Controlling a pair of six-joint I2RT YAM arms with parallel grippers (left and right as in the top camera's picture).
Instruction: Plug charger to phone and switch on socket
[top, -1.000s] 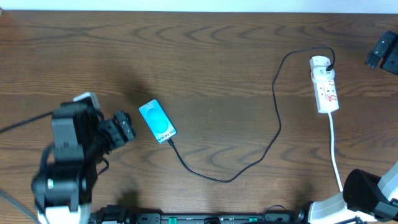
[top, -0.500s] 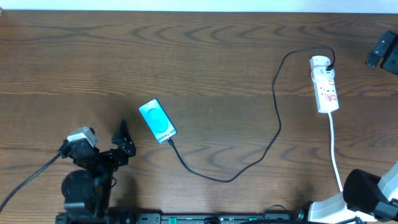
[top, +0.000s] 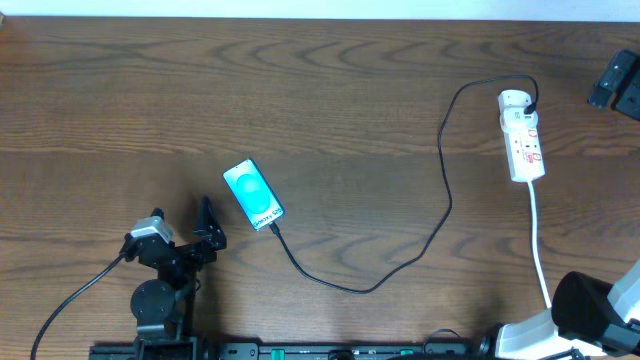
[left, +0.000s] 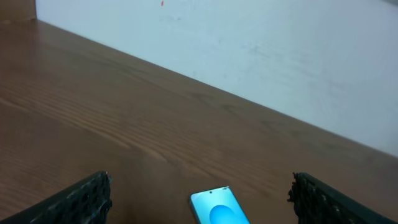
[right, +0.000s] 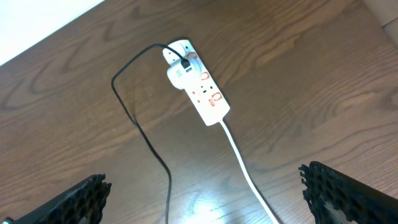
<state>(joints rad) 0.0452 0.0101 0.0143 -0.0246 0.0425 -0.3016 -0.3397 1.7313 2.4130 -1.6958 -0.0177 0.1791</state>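
The phone (top: 253, 195) lies flat left of the table's middle, teal screen up, white band at its near end. The charger cable (top: 440, 215) runs from that end in a long loop to the right and up to the socket (top: 522, 135), a white power strip with red marks at the far right. The plug tip (top: 272, 227) meets the phone's end. My left gripper (top: 190, 235) is open and empty, near and left of the phone (left: 216, 208). My right gripper (right: 202, 183) is open and empty, well short of the socket (right: 198, 87). The cable (right: 134, 118) enters the socket's rounded end.
The socket's white cord (top: 538, 240) runs toward the front edge, near the right arm's base (top: 590, 310). My right gripper hangs at the far right edge. A white wall (left: 280, 50) stands behind the table.
My left arm has lowered and turned its gripper beside the phone. The phone, cable, socket and right arm have not moved.
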